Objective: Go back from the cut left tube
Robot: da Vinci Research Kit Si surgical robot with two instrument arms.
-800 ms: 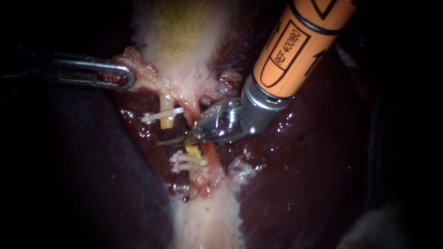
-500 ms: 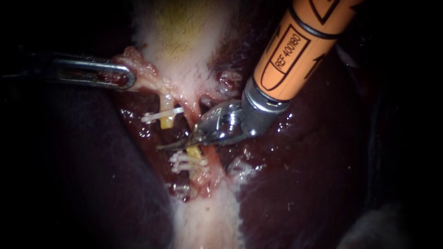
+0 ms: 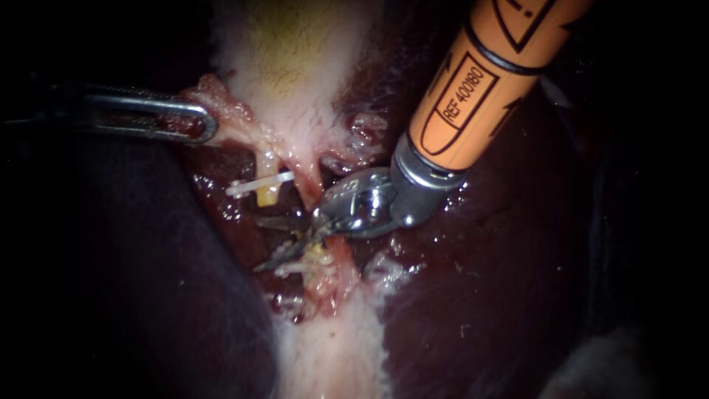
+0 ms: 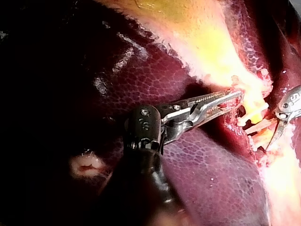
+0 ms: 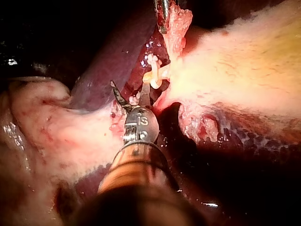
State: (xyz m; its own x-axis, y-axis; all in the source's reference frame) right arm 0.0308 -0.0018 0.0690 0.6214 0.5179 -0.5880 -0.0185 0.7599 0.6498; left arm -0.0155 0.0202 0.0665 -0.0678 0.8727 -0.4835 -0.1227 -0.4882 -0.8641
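Right instrument point(image 3: 272, 242): blades spread open, holding nothing, tips in the gap between the stumps of the cut left tube point(image 3: 266, 195). Upper stump carries a white clip point(image 3: 258, 185). The lower clips point(image 3: 299, 267) lie just under one blade. Left instrument point(image 3: 193, 123): jaws clamped on the gallbladder edge point(image 3: 221, 100), beside dark liver point(image 3: 473, 281).

Endoscope's set back, looking down onto the cut tube, gallbladder point(image 3: 295, 66) at the top. Wrist cams each sit back on their arm, facing forward. All three catch the clipped tube point(image 3: 267, 188).
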